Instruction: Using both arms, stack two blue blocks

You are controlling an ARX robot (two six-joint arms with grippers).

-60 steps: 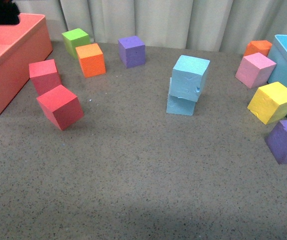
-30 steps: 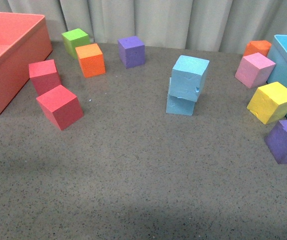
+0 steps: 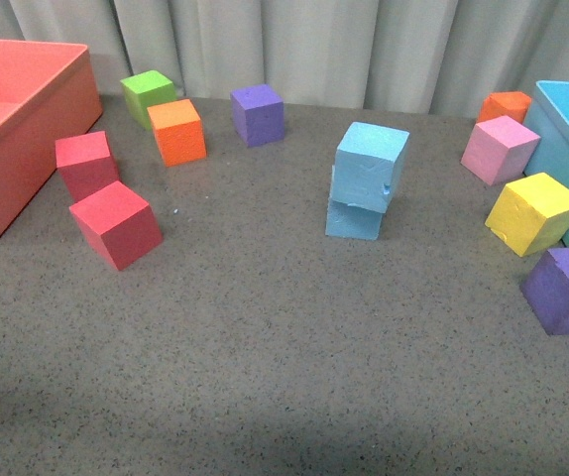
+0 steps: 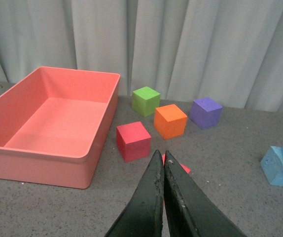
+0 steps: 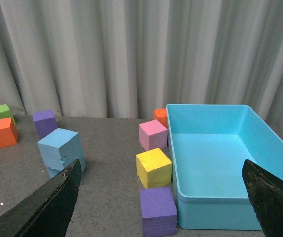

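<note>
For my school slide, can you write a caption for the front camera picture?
Two blue blocks stacked slightly crooked on the grey table, with colourful cubes around.

Two blue blocks (image 3: 368, 169), two red cubes (image 3: 116, 224), two orange cubes (image 3: 176, 131), two purple cubes (image 3: 257, 113), one green (image 3: 148, 95), pink (image 3: 500, 149) and yellow cube (image 3: 533, 212); two bins (image 3: 37, 119).

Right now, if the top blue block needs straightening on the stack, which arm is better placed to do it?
Probably the right. The right gripper is open, with the top blue block near one finger. The left gripper is shut and nearer the red cubes.
</note>
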